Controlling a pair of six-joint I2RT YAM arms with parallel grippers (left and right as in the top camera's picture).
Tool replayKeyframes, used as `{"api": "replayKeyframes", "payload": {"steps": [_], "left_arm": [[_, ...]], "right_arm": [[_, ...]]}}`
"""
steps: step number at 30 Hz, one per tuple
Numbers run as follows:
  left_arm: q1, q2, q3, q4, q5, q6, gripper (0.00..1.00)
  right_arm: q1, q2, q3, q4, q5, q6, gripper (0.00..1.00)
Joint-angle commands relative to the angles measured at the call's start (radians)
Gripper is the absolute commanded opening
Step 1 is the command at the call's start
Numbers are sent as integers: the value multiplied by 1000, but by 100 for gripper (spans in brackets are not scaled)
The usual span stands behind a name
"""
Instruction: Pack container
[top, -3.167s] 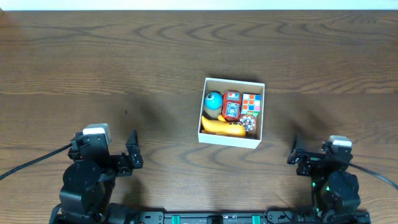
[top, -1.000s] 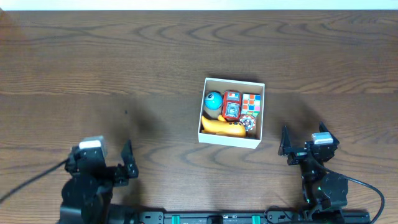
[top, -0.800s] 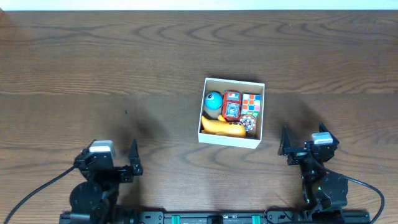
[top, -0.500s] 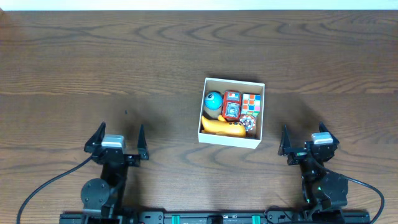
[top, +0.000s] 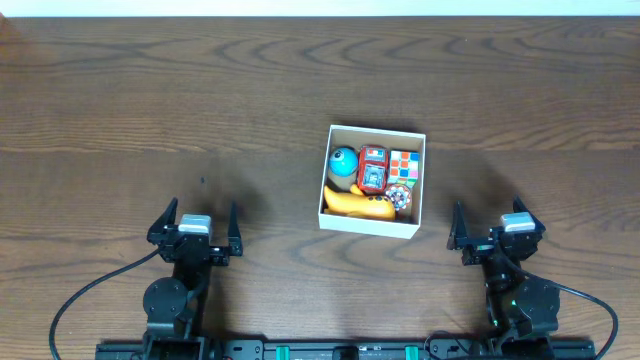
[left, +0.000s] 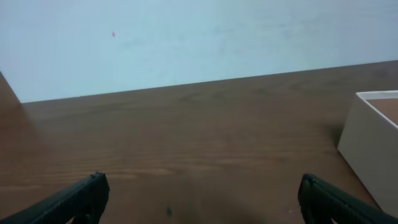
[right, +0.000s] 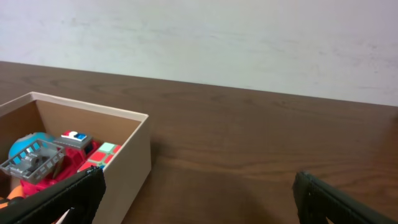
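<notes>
The container (top: 420, 180) is a square white box in the middle of the table. It holds a blue ball (top: 344, 159), a red toy (top: 372, 170), a colour cube (top: 404, 165) and a yellow banana toy (top: 358, 206). It also shows in the right wrist view (right: 134, 158) and at the left wrist view's right edge (left: 373, 149). My left gripper (top: 196, 217) is open and empty at the front left. My right gripper (top: 489, 220) is open and empty at the front right, beside the container.
The dark wooden table (top: 160, 100) runs to a white wall at the back (left: 186, 37). Cables trail from both wrists toward the front edge.
My left arm has drawn back, turned to face straight ahead, and its gripper has opened wide. My right arm settled at the front right earlier and has held still since.
</notes>
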Motion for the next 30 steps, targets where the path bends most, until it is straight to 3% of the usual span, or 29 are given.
{"api": "replayKeyframes", "payload": {"steps": [1, 5, 10, 30], "left_arm": [[6, -8, -9, -45, 34, -9, 98], [6, -8, -9, -45, 33, -155, 98], [6, -8, -9, -45, 34, -226, 98], [6, -8, -9, -45, 33, -247, 98]], "right_arm": [[-16, -6, -5, -1, -5, -15, 99], [-16, -6, -5, -1, -5, -15, 99], [-16, -6, -5, -1, -5, -15, 99], [-16, -6, -5, -1, -5, -15, 99]]}}
